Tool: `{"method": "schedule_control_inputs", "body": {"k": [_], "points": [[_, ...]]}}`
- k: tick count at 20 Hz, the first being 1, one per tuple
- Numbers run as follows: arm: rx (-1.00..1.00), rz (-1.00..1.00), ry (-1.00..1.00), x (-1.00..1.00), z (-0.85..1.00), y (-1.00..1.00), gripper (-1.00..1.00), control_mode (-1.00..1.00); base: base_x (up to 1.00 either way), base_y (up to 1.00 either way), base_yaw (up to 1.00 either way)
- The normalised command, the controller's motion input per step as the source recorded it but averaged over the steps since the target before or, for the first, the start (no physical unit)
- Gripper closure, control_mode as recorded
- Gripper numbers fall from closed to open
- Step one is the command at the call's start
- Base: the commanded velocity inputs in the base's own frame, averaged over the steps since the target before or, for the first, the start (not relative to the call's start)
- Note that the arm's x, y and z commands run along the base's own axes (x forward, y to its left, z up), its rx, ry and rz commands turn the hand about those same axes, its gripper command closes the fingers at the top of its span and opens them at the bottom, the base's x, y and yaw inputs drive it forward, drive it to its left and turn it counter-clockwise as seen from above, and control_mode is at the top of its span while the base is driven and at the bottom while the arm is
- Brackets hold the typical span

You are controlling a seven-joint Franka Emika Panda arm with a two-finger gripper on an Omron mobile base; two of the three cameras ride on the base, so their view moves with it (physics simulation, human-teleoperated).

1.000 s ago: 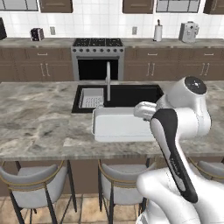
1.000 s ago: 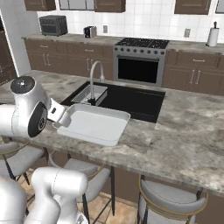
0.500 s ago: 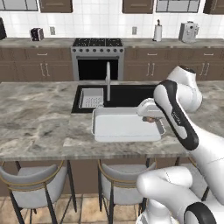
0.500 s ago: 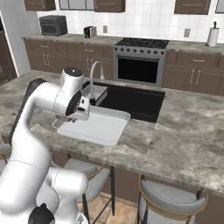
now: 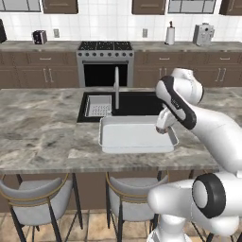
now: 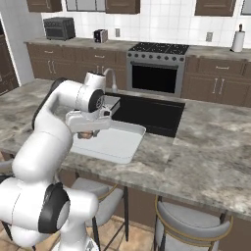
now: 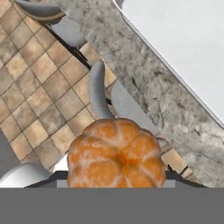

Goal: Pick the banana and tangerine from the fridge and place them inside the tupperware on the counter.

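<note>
One tangerine [image 7: 116,153] gripped in gripper [image 6: 87,134], near tupperware [image 6: 119,145].

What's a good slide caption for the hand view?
Small round orange tangerine gripped above the grey-beige marbled counter edge, white rectangular tupperware nearby.

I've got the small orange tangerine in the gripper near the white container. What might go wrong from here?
1. In the hand view the round orange tangerine sits over the marbled stone counter edge and tiled floor, not the shallow white rectangular tupperware; released now, it would likely miss.
2. The gripper hangs well above the tupperware's rim; moving down could nudge it.
</note>
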Motion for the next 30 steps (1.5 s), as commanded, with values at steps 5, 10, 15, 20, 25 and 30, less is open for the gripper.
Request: {"method": "schedule_control_inputs", "body": {"k": [5,10,15,20,25,30], "points": [[-0.01,0.49,0.00,0.27,-0.42,-0.27,1.00,-1.00,0.00,0.00,0.00],[0.00,0.28,0.00,0.49,-0.36,-0.16,1.00,-1.00,0.00,0.00,0.00],[0.00,0.20,0.00,0.54,-0.33,-0.12,1.00,-1.00,0.00,0.00,0.00],[0.00,0.16,0.00,0.48,-0.39,-0.07,1.00,-1.00,0.00,0.00,0.00],[0.00,0.08,0.00,0.38,-0.33,-0.04,1.00,-1.00,0.00,0.00,0.00],[0.00,0.00,0.00,0.38,-0.25,-0.07,1.00,-1.00,0.00,0.00,0.00]]}}
